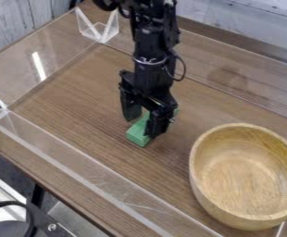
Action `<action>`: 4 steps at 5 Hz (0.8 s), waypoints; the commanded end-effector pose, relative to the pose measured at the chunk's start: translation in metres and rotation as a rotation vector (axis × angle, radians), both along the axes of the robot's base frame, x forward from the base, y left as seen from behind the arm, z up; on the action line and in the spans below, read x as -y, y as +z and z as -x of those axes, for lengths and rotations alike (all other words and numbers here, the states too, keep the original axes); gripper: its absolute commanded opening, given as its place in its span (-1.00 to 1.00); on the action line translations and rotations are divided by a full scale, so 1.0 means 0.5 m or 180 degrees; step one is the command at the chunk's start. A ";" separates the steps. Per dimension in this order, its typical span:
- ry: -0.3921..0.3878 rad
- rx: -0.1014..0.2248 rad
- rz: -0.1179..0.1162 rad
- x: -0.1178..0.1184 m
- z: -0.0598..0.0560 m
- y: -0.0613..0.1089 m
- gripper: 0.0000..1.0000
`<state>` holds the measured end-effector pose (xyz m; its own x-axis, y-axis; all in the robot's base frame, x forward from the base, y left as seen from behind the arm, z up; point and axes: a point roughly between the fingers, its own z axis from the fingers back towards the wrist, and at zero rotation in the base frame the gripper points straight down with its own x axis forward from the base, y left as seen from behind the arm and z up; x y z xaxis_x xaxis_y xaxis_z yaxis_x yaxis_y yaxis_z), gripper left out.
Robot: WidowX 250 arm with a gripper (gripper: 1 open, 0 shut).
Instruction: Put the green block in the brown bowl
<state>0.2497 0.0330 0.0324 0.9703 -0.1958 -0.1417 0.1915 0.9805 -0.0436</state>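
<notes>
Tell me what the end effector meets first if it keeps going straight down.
The green block: the open end effector points down with its fingers already around it, then the table beneath.
</notes>
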 end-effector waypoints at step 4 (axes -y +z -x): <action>-0.0044 0.0274 0.0006 0.004 -0.034 0.033 1.00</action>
